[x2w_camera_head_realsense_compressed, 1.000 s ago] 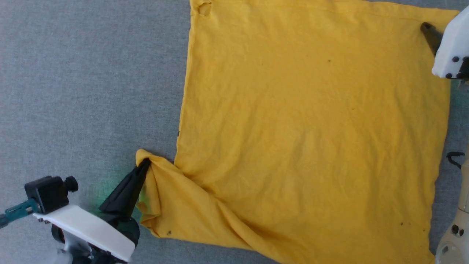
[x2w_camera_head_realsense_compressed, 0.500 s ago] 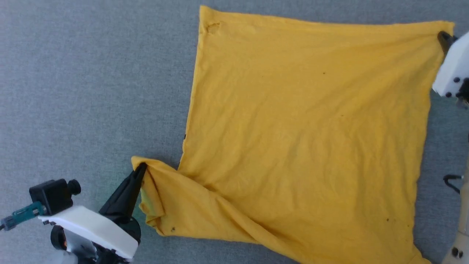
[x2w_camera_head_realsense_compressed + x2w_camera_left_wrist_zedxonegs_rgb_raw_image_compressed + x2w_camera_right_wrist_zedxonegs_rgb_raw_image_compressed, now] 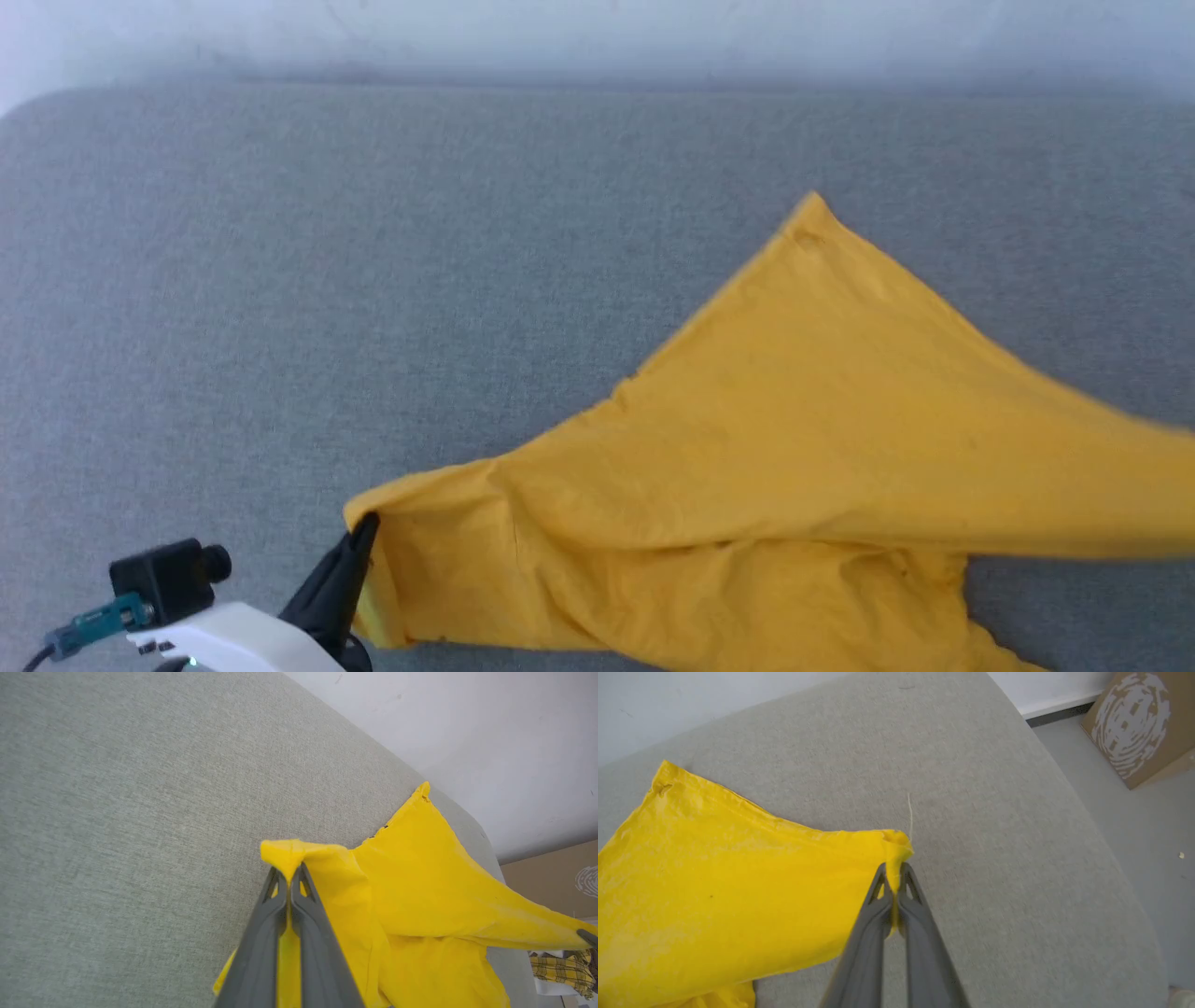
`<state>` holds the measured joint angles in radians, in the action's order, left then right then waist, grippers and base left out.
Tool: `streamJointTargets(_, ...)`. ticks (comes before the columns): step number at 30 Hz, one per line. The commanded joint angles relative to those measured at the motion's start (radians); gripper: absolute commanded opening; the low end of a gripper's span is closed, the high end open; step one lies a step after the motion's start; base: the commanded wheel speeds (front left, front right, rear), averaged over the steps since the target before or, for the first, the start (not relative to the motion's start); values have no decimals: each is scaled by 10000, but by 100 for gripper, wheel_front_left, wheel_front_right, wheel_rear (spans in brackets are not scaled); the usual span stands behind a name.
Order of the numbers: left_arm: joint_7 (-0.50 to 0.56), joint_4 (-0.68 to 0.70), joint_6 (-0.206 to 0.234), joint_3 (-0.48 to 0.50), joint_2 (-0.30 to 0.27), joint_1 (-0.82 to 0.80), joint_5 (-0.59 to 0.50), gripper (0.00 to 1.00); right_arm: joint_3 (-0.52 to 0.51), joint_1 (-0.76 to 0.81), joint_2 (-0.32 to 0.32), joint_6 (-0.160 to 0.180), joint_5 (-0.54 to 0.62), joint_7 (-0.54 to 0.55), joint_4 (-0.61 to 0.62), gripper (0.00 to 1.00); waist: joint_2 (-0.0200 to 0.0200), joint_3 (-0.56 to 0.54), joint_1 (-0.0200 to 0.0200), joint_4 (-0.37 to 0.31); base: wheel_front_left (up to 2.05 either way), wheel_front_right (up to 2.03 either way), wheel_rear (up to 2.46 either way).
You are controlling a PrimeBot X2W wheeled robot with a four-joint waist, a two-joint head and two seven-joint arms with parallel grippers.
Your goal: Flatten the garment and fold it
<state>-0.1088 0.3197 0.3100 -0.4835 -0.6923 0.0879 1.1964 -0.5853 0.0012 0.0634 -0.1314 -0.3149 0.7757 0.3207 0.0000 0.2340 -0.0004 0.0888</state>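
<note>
1. The bright yellow fabric garment [image 3: 794, 439] lies partly on the grey woven padded surface [image 3: 373, 280], toward the right half in the head view. Its plain side is showing, and one corner points at the far white wall [image 3: 467, 728].
2. The left gripper [image 3: 289, 877] has its dark fingers pressed together on a bunched corner at the garment's near left.
3. The right gripper [image 3: 894, 872] is clamped on another corner. The cloth runs from it in a taut band over looser folds.
4. A brown cardboard box [image 3: 1139, 723] stands on the floor past the surface's rounded end.
</note>
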Motion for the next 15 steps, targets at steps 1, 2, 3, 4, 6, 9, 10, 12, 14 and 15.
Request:
streamJointTargets(1,52,52,68,-44,-23,129,-22,0,-166,453,-80,7,-246,69,162,0,0,-597,4,-357,0,0,0)
streamJointTargets(2,85,79,102,-77,-41,177,-26,0,-283,891,-109,7,-443,90,244,0,0,-629,4,-390,0,0,0)
streamJointTargets(3,105,108,140,-98,-57,224,-31,0,-376,1316,-119,7,-740,56,160,0,0,-657,4,-421,0,0,0)
streamJointTargets(4,124,132,185,-115,-81,269,-42,0,-372,1727,-123,7,-945,-50,23,0,0,-678,4,-457,0,0,0)
streamJointTargets(6,138,178,261,-125,-112,362,-42,0,-195,2398,-126,7,-1286,-423,-467,0,0,-730,4,-532,0,0,0)
streamJointTargets(9,187,243,365,-156,-135,454,-32,0,521,3085,-128,7,-1101,-1338,-1406,0,0,-830,4,-608,0,0,0)
streamJointTargets(10,201,264,401,-163,-135,480,-26,0,786,3165,-128,7,-978,-1668,-1741,0,0,-870,4,-645,0,0,0)
streamJointTargets(12,215,310,449,-167,-130,527,-3,0,1409,3128,-129,7,-693,-2342,-2533,0,0,-961,4,-724,0,0,0)
streamJointTargets(14,232,341,477,-176,-118,557,21,0,1973,2983,-129,7,-176,-2934,-3228,0,0,-1079,4,-795,0,0,0)
streamJointTargets(15,245,352,497,-186,-107,559,26,0,2121,2883,-130,7,21,-3156,-3560,0,0,-1137,4,-821,0,0,0)
